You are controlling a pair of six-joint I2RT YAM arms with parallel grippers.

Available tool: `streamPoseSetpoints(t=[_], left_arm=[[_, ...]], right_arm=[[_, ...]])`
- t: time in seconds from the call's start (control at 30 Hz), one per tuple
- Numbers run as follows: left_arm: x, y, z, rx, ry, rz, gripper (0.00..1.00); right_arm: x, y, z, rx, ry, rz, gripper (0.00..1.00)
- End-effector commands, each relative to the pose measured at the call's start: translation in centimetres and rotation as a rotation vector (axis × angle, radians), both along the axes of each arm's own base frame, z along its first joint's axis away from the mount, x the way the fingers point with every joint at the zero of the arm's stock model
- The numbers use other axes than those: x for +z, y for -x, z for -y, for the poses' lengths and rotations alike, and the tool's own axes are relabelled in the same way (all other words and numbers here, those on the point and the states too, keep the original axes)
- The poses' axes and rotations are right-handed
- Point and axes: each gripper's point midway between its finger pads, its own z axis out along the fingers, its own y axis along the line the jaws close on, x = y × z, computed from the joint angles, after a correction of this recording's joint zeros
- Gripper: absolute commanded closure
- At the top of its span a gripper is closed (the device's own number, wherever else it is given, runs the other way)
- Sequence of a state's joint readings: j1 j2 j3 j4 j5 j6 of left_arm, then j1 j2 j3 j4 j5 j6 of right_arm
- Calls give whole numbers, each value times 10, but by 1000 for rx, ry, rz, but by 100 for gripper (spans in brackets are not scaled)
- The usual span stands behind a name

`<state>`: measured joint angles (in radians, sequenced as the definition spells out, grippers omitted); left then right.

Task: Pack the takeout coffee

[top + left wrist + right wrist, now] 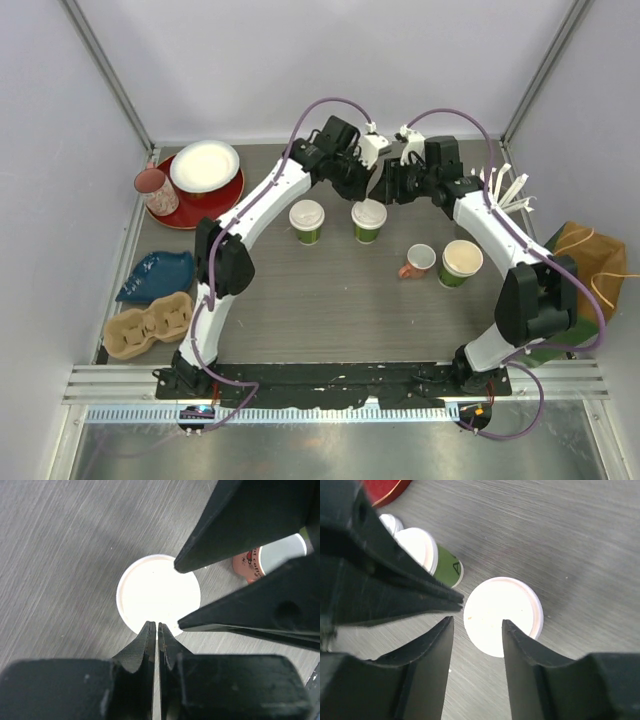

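Two green takeout cups with white lids stand mid-table, a left one and a right one. Both grippers hover close together just above and behind the right cup. My left gripper is shut and empty; in the left wrist view its fingertips meet over the near rim of the white lid. My right gripper is open and empty; in the right wrist view its fingers frame the same lid, with the left cup behind.
A lidless green cup and a small pink-handled mug stand at the right. A cardboard cup carrier and a blue dish lie at the left. A red plate sits back left, a brown paper bag far right.
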<state>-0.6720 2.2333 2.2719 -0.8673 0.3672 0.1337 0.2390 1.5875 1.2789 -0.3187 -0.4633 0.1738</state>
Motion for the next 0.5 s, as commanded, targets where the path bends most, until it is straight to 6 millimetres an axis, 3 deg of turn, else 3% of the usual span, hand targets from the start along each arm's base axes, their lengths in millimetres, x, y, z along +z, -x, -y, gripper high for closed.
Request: streamPoseSetpoints(t=[0.0,0.1,0.13,0.17,0.2,0.33,0.47], left_arm=[[69,2,-28,27,80,68,89],[71,-1,-47,60,75,58,78],[79,0,-54,68,75,74,72],[72,1,-59,59,55,73,69],[71,0,-65,65,48,73,67],[63,6,-78,67,38,48,64],[59,3,-87,82,40,39,64]], right_arm=[[46,18,-5,233,105,264,48],[41,27,-3,350,197,412,42],[26,34,-4,399,230,431,42],[22,39,-7,461,247,476,41],[20,41,-7,533,309,559,40],[-3,54,-11,695,382,583,37],[-19,43,-13,751,427,516,39]])
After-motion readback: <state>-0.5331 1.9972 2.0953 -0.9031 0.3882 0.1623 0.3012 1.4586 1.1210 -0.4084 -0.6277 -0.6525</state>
